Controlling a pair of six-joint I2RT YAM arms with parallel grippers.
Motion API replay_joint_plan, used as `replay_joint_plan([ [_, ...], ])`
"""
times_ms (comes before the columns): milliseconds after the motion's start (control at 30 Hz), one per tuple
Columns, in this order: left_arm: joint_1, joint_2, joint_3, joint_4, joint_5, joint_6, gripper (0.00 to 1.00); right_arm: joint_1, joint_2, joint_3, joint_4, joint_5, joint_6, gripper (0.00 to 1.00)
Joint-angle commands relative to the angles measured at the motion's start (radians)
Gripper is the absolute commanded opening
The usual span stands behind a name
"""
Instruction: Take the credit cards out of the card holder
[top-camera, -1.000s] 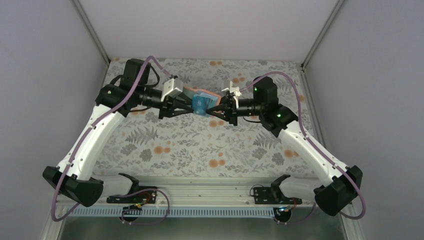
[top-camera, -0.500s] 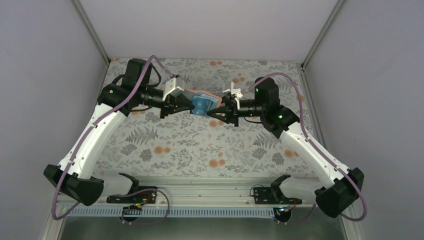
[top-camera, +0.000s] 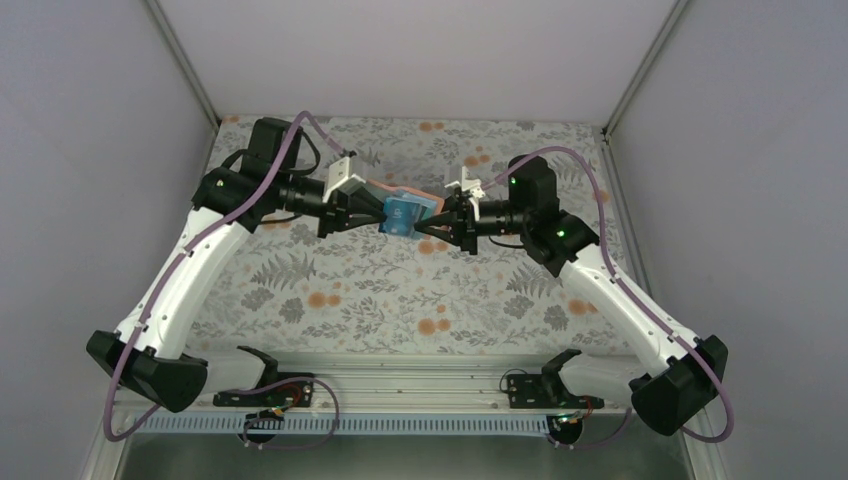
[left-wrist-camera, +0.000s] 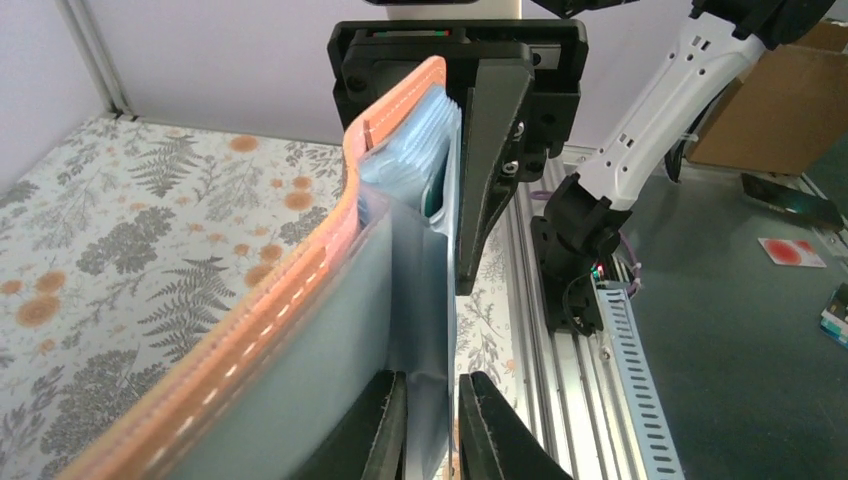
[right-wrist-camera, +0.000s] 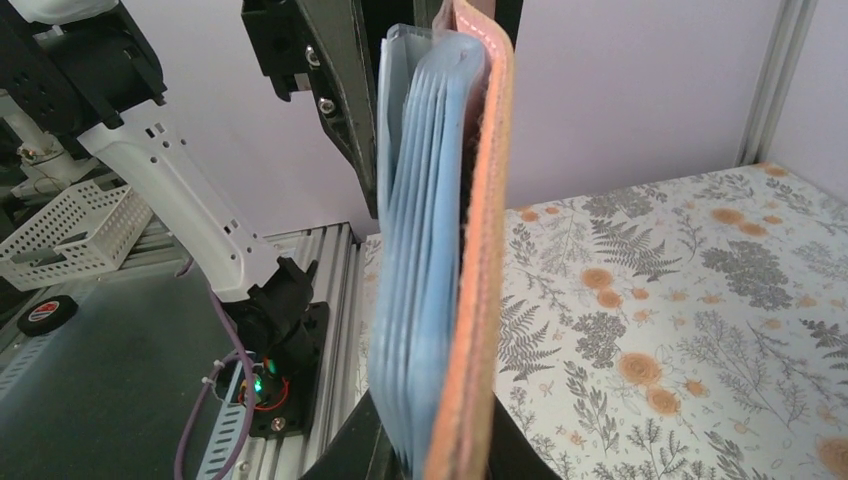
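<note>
The card holder (top-camera: 405, 207) hangs in mid-air between both arms over the back of the table. It has an orange stitched cover (left-wrist-camera: 330, 250) and several pale blue plastic sleeves (right-wrist-camera: 425, 250). My left gripper (left-wrist-camera: 432, 432) is slightly open around one pale sleeve pulled away from the stack. My right gripper (right-wrist-camera: 435, 455) is shut on the cover and the other sleeves together. A dark teal edge of one of the credit cards (left-wrist-camera: 437, 198) shows among the sleeves. A blue card with white print shows through a clear sleeve. In the top view the left gripper (top-camera: 372, 212) and right gripper (top-camera: 432, 222) face each other.
Below lies the floral table (top-camera: 400, 300), with an aluminium rail (top-camera: 420, 385) along its near edge and grey walls on three sides. Off the table are a pale card with a red dot (left-wrist-camera: 790, 250) on the dark floor, a cardboard box (left-wrist-camera: 770, 110) and a white basket (right-wrist-camera: 60, 235).
The left gripper's jaws have narrowed around the sleeve. The holder has shifted slightly to the left between the two arms.
</note>
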Motion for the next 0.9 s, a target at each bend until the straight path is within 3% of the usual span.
replay_joint_plan([
  [0,0.006,-0.021,0.039,0.004,0.024,0.006,0.15,-0.001,-0.001,0.004,-0.005,-0.046,-0.023,0.04],
  [167,0.005,-0.009,0.055,0.020,0.030,-0.020,0.14,-0.001,0.000,0.008,-0.007,-0.053,-0.025,0.04],
  [333,0.005,0.000,0.051,0.020,0.029,-0.027,0.03,-0.001,-0.003,0.007,-0.009,-0.053,-0.024,0.04],
  [867,0.068,-0.032,0.045,0.004,-0.047,-0.016,0.02,-0.022,-0.020,-0.003,-0.039,-0.037,-0.042,0.04],
])
